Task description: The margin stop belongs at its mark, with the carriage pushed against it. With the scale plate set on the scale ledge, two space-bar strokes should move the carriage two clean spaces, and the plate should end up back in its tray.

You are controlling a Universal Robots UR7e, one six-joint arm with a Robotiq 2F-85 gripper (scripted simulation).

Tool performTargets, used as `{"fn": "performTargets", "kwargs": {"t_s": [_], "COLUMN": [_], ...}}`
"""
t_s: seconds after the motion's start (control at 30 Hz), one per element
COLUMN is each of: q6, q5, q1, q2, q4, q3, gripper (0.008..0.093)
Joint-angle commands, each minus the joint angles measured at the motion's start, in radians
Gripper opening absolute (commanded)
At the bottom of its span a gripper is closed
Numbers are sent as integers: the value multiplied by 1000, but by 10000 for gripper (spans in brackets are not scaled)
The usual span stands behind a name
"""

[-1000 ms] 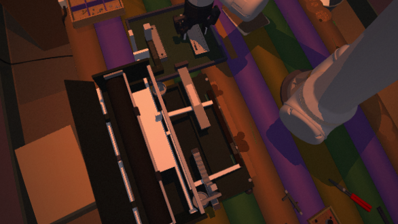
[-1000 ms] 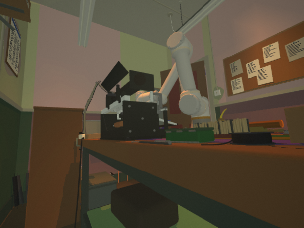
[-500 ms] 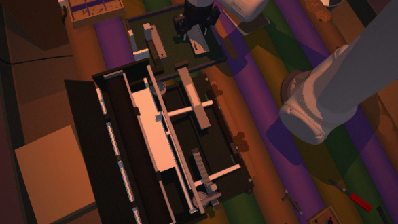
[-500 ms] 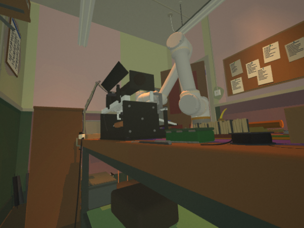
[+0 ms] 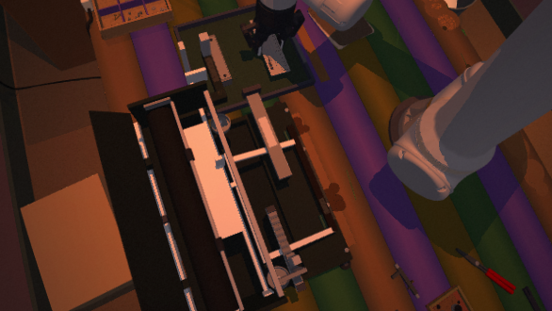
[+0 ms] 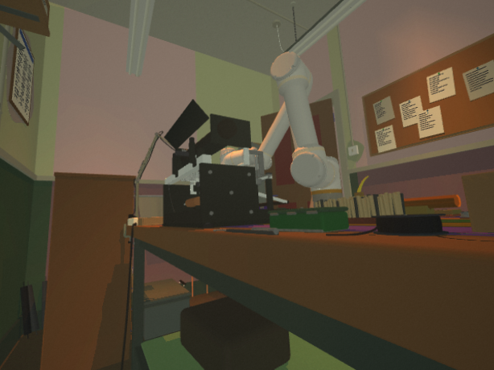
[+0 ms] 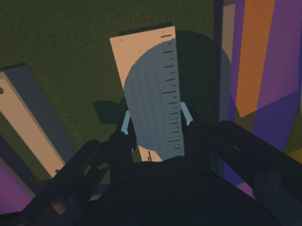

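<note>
The green felt tray behind the typewriter holds the scale plate, a pale strip with tick marks along one edge, lying flat on the felt. My gripper is down over the plate's near half and is closed on the scale plate across its width. A second pale bar lies in the tray to the left. In front of the tray stands the open typewriter with its long pale carriage and toothed rack. The margin stop and its mark are too small to tell.
The tray's dark rim runs close on my right, with the striped cloth beyond. The arm's elbow hangs over the cloth. A screwdriver and a parts box lie at the bench edges.
</note>
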Motion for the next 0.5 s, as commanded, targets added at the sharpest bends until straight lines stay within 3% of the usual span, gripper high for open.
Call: {"fn": "performTargets", "kwargs": {"t_s": [0.0, 0.47], "q6": [0, 0], "q5": [1, 1], "q1": [0, 0], "q2": [1, 2], "q4": [-1, -2], "q3": [0, 0], "gripper": [450, 170]}}
